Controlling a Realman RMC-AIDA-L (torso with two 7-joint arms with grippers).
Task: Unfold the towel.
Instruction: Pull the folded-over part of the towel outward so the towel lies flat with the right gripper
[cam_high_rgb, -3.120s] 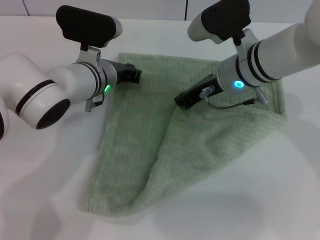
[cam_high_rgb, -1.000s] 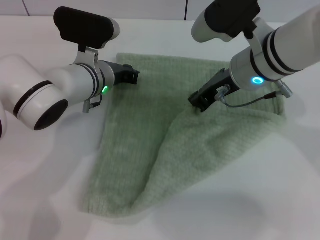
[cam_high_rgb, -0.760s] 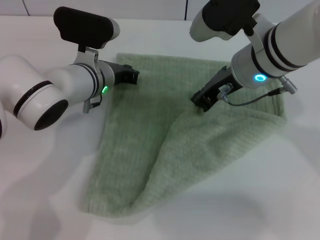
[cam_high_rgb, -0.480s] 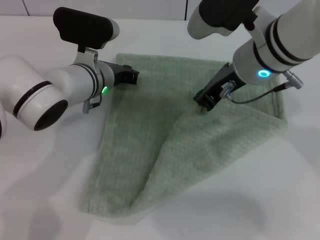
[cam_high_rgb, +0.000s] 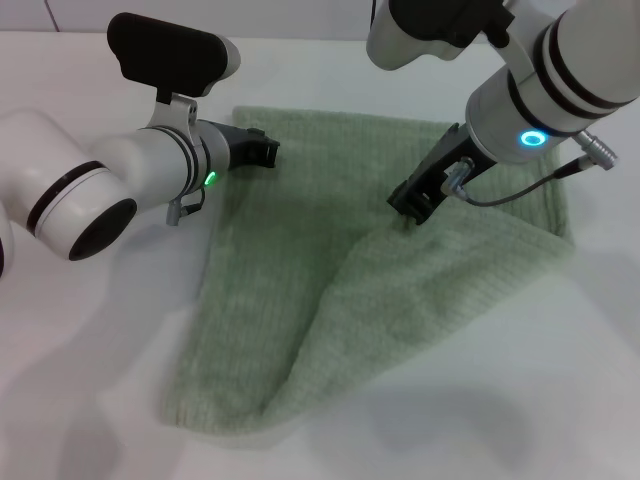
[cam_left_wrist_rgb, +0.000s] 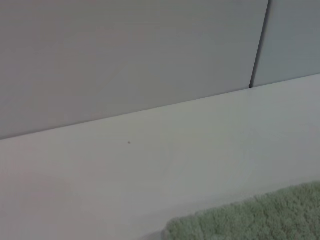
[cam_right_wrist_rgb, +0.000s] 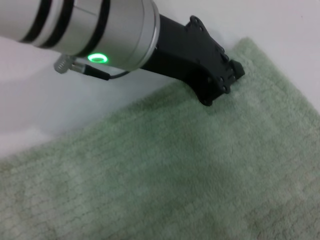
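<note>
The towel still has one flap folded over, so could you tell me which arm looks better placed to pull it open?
Probably the right. The right gripper sits at the folded flap's tip near the middle of the towel, while the left gripper rests at the far left corner, better suited to pinning it.

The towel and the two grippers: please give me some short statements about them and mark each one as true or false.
1. The towel lies fully flat and open. False: one corner is folded diagonally over the rest.
2. The right gripper is at the tip of the folded flap. True.
3. The left gripper is near the towel's far left corner. True.
4. The left gripper holds the towel up in the air. False: the towel lies on the white table.
5. The towel is blue. False: it is pale green.
</note>
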